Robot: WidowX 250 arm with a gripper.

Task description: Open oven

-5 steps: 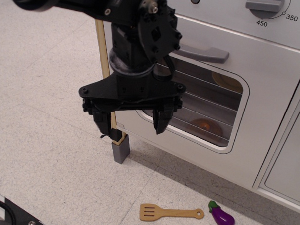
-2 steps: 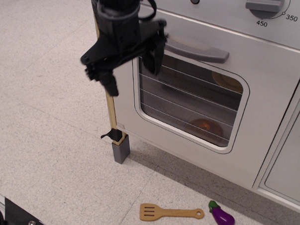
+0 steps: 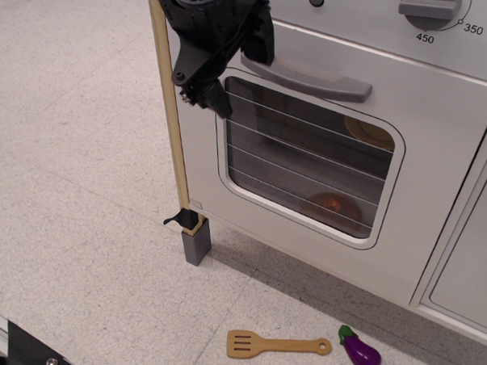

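The pincer (image 3: 233, 57), fingers spread and grasping nothing, is hovering at the closed oven (image 3: 324, 178) door's upper left corner, beside its handle (image 3: 313, 79).

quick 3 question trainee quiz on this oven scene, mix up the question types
1. True or false: the oven door is shut.
2. Where is the gripper? A) at the left end of the grey handle B) on the dial C) down by the floor
3. Fill in: on the floor beside the wooden spatula lies a toy ____.

Key: 1 true; 2 A, though whether its fingers touch the handle cannot be told; 3 eggplant.
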